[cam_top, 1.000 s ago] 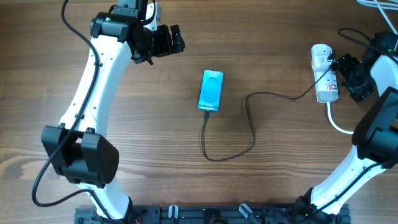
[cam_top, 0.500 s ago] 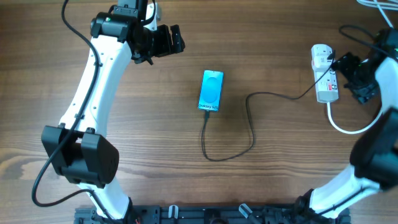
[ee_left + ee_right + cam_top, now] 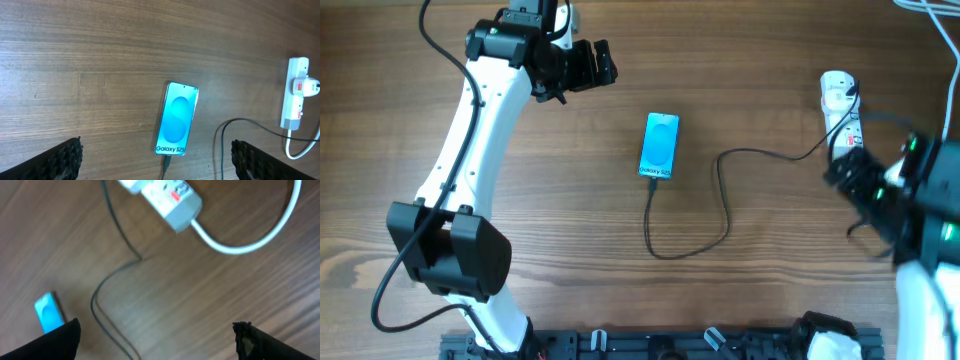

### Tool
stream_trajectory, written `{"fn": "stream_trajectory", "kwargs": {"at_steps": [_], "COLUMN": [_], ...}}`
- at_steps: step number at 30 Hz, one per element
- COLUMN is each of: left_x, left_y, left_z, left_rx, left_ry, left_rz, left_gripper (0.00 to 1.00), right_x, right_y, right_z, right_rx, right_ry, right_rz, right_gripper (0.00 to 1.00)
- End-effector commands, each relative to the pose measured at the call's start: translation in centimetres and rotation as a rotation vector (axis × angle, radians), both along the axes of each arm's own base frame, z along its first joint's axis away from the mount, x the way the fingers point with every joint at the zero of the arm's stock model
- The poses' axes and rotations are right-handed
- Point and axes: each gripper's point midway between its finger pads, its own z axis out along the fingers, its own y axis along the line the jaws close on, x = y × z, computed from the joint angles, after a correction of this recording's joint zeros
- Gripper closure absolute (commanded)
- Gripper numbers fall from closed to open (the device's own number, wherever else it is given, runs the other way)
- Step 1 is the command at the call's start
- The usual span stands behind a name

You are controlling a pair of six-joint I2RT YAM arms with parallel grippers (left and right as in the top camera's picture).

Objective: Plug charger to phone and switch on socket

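The phone [image 3: 659, 146] lies flat mid-table, cyan screen up. It also shows in the left wrist view [image 3: 176, 118] and small in the right wrist view [image 3: 48, 311]. The thin black charger cable [image 3: 724, 215] meets the phone's lower edge [image 3: 165, 162], loops toward the front and runs right to the white socket [image 3: 839, 105] [image 3: 295, 93] [image 3: 165, 197]. My left gripper [image 3: 590, 65] [image 3: 155, 149] is open and empty, up and to the left of the phone. My right gripper [image 3: 850, 180] [image 3: 155, 330] is open and empty, blurred, just in front of the socket.
The socket's thick white lead [image 3: 240, 242] curves off its near end toward the right arm. White cables [image 3: 930, 15] hang at the far right corner. A black rail [image 3: 650, 345] runs along the front edge.
My right gripper has pulled away from the socket toward the front edge and is blurred by motion. The left arm, phone and cable have not moved.
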Motion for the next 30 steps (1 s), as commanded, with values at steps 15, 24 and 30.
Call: {"fn": "stream_trajectory", "kwargs": {"at_steps": [15, 24, 30], "left_x": [0.2, 0.2, 0.2], "left_y": [0.3, 0.3, 0.3], "left_z": [-0.5, -0.5, -0.5], "left_rx": [0.009, 0.009, 0.009], "left_ry": [0.007, 0.007, 0.007], "left_rz": [0.003, 0.002, 0.002], "left_gripper": [0.0, 0.0, 0.0], "right_x": [-5.7, -4.3, -1.8], "right_y": [1.6, 1.4, 4.1], "right_z": [0.9, 3.8, 4.4], "right_rx": [0.115, -0.118, -0.312], "right_ry": [-0.122, -0.308, -0.581], "right_rz": [-0.196, 0.01, 0.291], "right_gripper": [0.0, 0.0, 0.0]}}
